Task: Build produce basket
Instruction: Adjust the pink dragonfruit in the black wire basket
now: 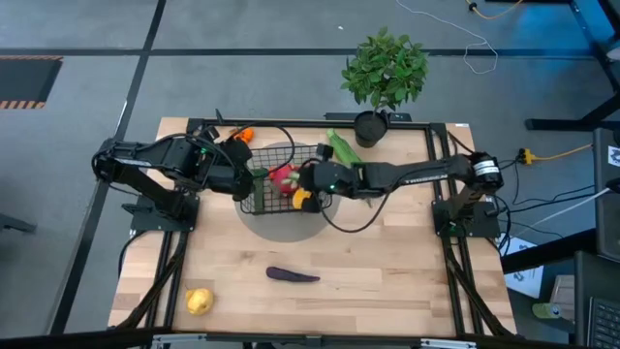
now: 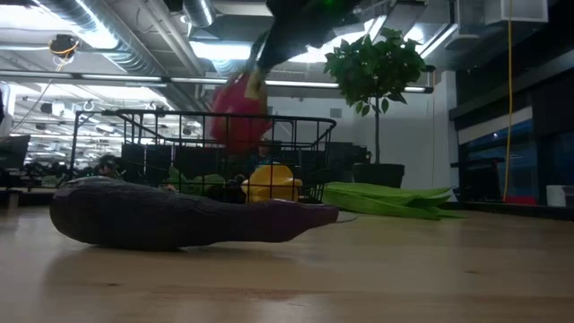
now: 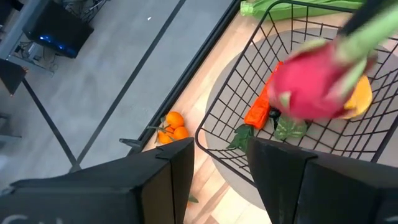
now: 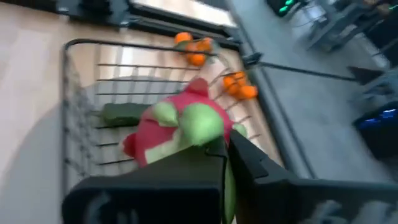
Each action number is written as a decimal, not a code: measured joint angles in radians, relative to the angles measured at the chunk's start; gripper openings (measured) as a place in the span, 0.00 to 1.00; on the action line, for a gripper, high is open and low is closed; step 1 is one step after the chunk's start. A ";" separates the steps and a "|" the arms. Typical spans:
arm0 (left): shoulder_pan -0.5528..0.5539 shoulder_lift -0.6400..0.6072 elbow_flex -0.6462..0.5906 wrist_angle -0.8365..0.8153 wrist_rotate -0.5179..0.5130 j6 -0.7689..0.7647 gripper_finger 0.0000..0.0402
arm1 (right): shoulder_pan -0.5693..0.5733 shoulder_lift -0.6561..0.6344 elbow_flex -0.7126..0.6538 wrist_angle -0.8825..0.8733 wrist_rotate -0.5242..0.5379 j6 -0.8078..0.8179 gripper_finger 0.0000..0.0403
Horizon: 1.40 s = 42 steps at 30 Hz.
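Observation:
The black wire basket [image 1: 263, 194] stands on a grey round mat at the table's middle. Inside lie an orange carrot [image 3: 258, 112], a yellow fruit [image 2: 269, 182] and something green [image 3: 289, 129]. A pink dragon fruit [image 2: 238, 117] hangs over the basket, above its rim, from my right gripper [image 4: 225, 155], which is shut on it. My left gripper [image 3: 217, 168] is above the basket's left corner, with nothing between its fingers. A purple eggplant [image 1: 293, 275] and a yellow fruit [image 1: 199, 301] lie near the front edge. My left gripper hangs part open above the basket's rounded corner [image 3: 200, 135], coming slanting down from the table's left. The basket rests on the mat. My right gripper pinches a green scale [image 4: 200, 124] of the dragon fruit between its shut fingers, slanting down from the table's right. The fruit hangs below the fingers, lifted clear of the basket's floor.
Small oranges [image 1: 242, 134] lie beyond the basket at the far left. Long green pods [image 1: 341, 147] lie at the far side beside a potted plant [image 1: 386, 73]. Bare wood lies between the mat [image 1: 286, 221] and the front edge.

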 joint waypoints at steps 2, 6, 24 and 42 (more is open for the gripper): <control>0.000 0.000 0.000 0.000 0.000 0.000 0.34 | -0.009 -0.013 0.001 -0.017 0.044 -0.027 0.00; 0.000 0.000 0.000 0.000 0.001 0.000 0.34 | -0.043 -0.013 0.001 -0.049 0.073 -0.039 0.00; 0.000 0.000 -0.001 0.000 0.001 0.000 0.34 | -0.096 0.014 -0.109 -0.062 -0.017 -0.048 0.02; 0.000 0.000 -0.001 0.000 0.008 -0.008 0.34 | -0.074 0.015 -0.081 -0.210 -0.212 -0.006 0.03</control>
